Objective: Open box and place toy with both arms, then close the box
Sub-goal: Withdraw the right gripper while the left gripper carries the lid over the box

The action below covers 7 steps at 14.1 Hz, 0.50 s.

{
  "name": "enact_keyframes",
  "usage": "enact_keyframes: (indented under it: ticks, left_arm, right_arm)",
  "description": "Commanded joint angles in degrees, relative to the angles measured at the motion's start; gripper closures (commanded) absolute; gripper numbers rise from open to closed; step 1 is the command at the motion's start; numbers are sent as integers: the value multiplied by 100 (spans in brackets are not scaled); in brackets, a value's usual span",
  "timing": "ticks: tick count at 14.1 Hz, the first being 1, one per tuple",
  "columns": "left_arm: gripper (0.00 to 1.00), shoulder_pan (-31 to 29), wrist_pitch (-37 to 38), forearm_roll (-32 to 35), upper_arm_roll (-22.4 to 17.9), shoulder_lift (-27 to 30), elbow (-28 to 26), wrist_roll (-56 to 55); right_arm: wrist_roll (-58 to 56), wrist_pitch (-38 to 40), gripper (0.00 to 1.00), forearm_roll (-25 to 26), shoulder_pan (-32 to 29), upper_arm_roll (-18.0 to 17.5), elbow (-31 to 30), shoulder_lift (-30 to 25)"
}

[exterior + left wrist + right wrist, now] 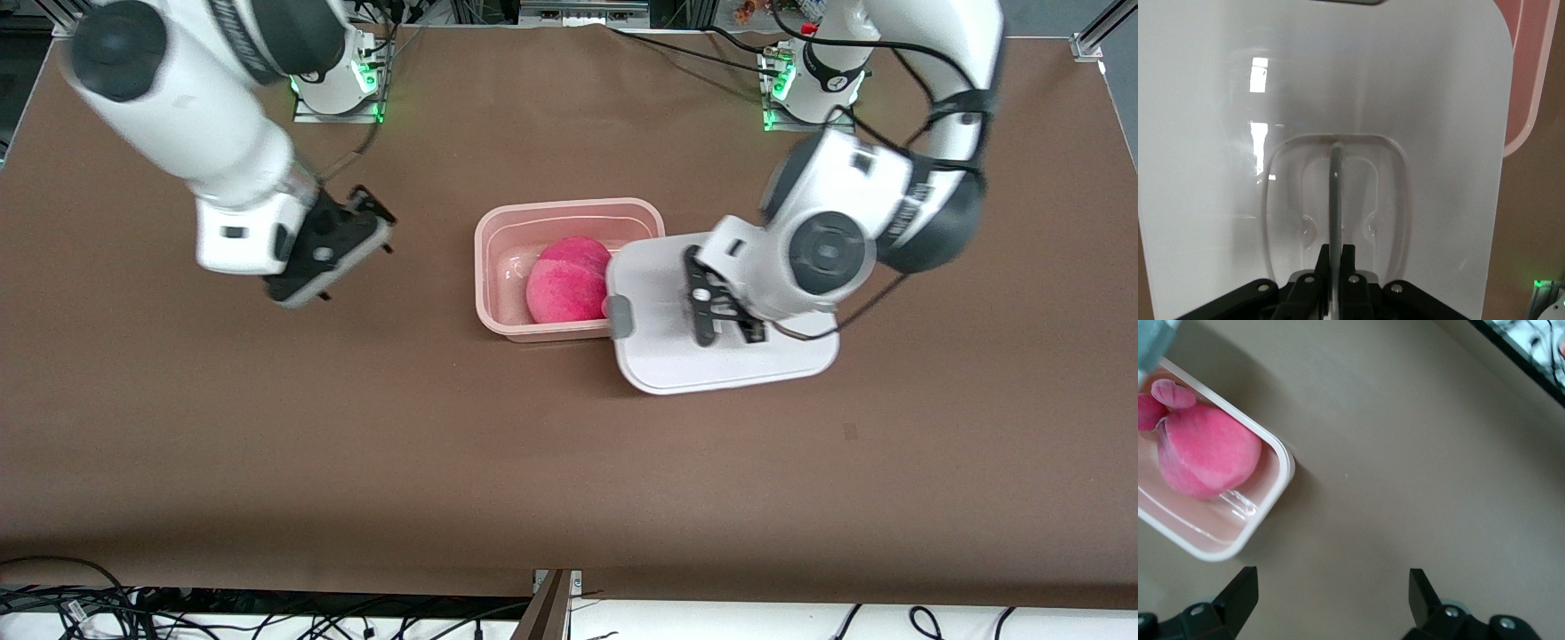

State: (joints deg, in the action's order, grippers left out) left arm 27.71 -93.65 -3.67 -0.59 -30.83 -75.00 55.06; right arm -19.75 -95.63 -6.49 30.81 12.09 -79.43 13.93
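Pink plush toy [569,280] inside open pink tub [498,258], mid-table. White lid [658,356] overlapping tub end toward left arm, w/ left gripper [1336,257] clamped on clear handle [1335,193]. Right gripper [1331,597] spread apart, over bare table [356,444] beside tub.

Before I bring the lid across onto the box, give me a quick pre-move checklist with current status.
1. Toy inside the box: ok, it sits in the tub.
2. Left gripper has the lid by its handle: ok, jaws closed on the handle bar.
3. Lid aligned with the box: not ok, it overlaps only the end toward the left arm.
4. Right gripper out of the lid's path: ok, open over bare table toward the right arm's end.
5. Toy below the rim: cannot tell.
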Motion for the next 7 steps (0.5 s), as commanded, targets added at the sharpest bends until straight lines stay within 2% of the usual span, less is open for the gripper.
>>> enact_keyframes:
  ticks: [1, 4, 7]
  left_arm:
    - [100, 690, -372, -107, -117, -116, 29, -346]
    - [100, 1227, -645, -81, -125, -282, 29, -731]
    - [100, 1421, -935, -90, -125, -441, 38, -1031]
  right_arm:
    - [103, 439, 0, -124, 30, 336, -195, -372]
    - [112, 659, 0, -115, 30, 679, -318, -610]
    - [226, 853, 0, -98, 30, 917, -327, -689]
